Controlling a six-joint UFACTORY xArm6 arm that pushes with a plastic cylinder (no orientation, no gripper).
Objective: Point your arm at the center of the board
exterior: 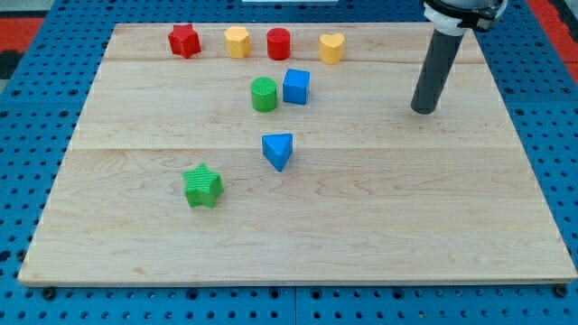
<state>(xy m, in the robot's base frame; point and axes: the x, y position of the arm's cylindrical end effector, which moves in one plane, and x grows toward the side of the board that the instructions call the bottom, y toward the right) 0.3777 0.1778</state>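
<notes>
My tip [423, 109] rests on the wooden board [379, 208] at the view's upper right, well to the right of all the blocks. Along the top stand a red star [184, 41], a yellow hexagon [237, 41], a red cylinder [278, 43] and a yellow heart [331, 48]. Below them a green cylinder [264, 94] sits beside a blue cube [296, 87]. A blue triangle [278, 151] lies near the board's middle. A green star [203, 186] lies lower left of it.
The board lies on a blue perforated table [27, 181]. The rod's white and black mount [461, 13] shows at the view's top right.
</notes>
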